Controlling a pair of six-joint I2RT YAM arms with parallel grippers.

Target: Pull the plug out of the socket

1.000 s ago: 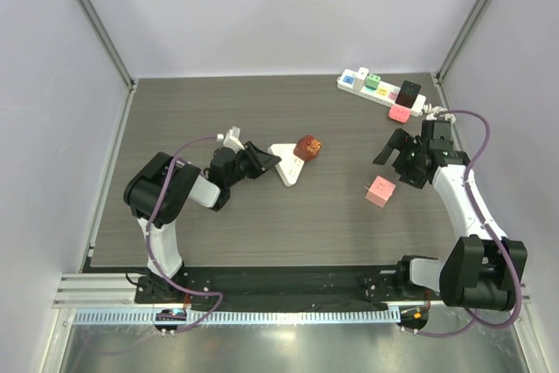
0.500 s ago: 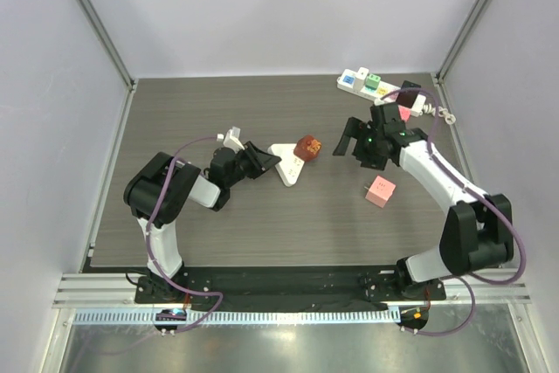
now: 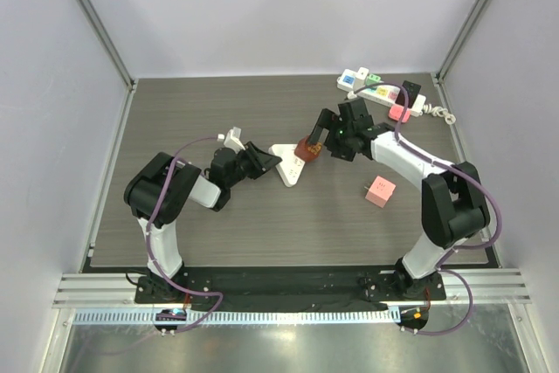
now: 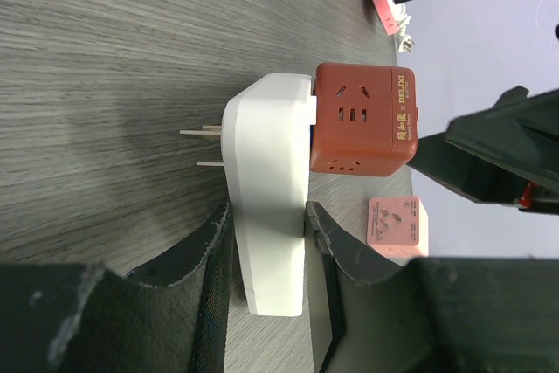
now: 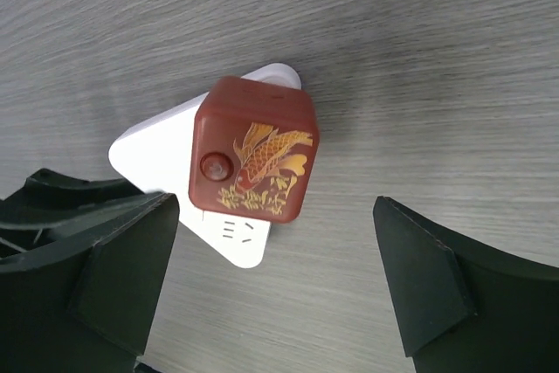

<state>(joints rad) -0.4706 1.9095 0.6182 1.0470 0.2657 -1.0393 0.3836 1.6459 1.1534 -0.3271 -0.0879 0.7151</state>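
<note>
Over on the left, the left pincer (image 3: 269, 162) lies low on the dark wood-grain tabletop (image 3: 218, 233), clamped on one corner of the white triangular socket (image 3: 284, 169). From above that grip is hard to read, but its own wrist camera makes it plain: the two black fingers (image 4: 208, 251) press against opposite flat faces of the socket (image 4: 266, 216). The same view shows three bare metal prongs (image 4: 201, 148) sticking out of the socket's far face. The reddish-brown plug (image 3: 306, 148), a cube, is seated in the socket at the end away from the clamped corner. The left wrist view shows pin holes and gold lettering on the plug's sides (image 4: 362, 120). The right wrist view looks straight down on its top (image 5: 253, 155), which carries a gold fish design and a round button. The right pincer (image 3: 323, 137) hangs just over the plug with its jaws spread wide, one to either side of it. In its own view the fingers (image 5: 428, 277) stand well clear on either side of the plug. Further right a pink adapter (image 3: 380, 190) lies alone, and a white power strip (image 3: 384, 92) with coloured blocks sits at the back right corner.
</note>
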